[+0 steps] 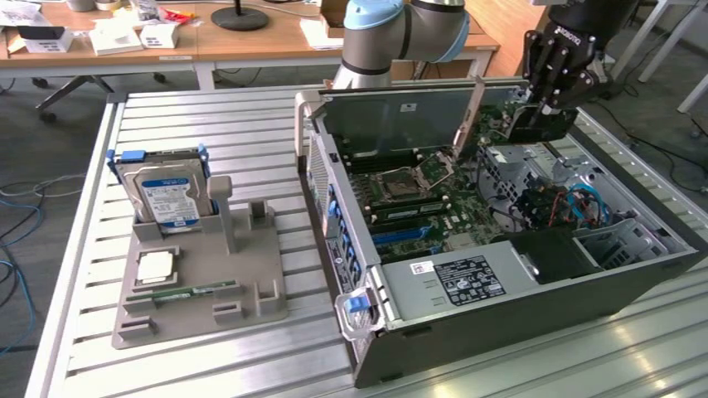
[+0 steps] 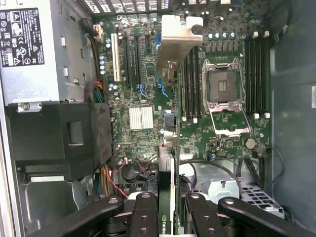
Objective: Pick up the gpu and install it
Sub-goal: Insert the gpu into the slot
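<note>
Tool: the black multi-fingered tool [image 2: 167, 200] is clenched on the gpu, with fingers pressed to each face of the card.
Task's thing: the gpu [image 2: 168, 160], a thin dark flat card with a silvery metal bracket [image 2: 177, 39] at its far end, hangs edge-down above the open dark grey computer case [image 1: 531, 307]. It is above the green motherboard [image 2: 222, 143] (not seated, as far as I can judge).
Long axis: it runs straight out from the tool, parallel with the long white expansion slot [image 2: 115, 57] and the dark slots beside it.
Offset: the card's edge lies between those slots and the square silver processor socket [image 2: 222, 94], beside the slots rather than plainly over one.
Elsewhere: a grey plastic holder rack [image 1: 199, 282] on the slatted metal desk [image 1: 199, 124] carries a silver hard drive with a blue-white label [image 1: 166, 195], well apart from the tool.
</note>
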Controlling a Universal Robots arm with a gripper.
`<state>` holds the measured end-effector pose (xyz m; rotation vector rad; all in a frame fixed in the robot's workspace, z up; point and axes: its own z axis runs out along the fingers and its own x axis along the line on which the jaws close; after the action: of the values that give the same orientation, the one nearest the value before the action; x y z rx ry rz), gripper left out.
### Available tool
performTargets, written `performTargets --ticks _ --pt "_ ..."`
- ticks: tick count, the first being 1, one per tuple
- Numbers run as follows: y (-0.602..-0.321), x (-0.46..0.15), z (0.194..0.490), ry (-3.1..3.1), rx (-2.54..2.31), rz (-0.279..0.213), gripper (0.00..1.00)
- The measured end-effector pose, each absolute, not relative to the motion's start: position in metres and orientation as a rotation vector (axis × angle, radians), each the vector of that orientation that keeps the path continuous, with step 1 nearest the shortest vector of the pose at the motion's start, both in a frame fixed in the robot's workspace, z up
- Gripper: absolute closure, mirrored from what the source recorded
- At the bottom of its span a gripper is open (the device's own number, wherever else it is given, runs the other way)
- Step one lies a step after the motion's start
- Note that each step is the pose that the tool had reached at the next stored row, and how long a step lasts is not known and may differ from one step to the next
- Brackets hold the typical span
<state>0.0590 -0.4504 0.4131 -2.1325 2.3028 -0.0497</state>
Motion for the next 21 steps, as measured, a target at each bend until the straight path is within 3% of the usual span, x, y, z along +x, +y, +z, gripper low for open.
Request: performTargets --ticks 21 --pt "-0.45 0.041 0.412 2.289 -2.149 -0.052 0.74"
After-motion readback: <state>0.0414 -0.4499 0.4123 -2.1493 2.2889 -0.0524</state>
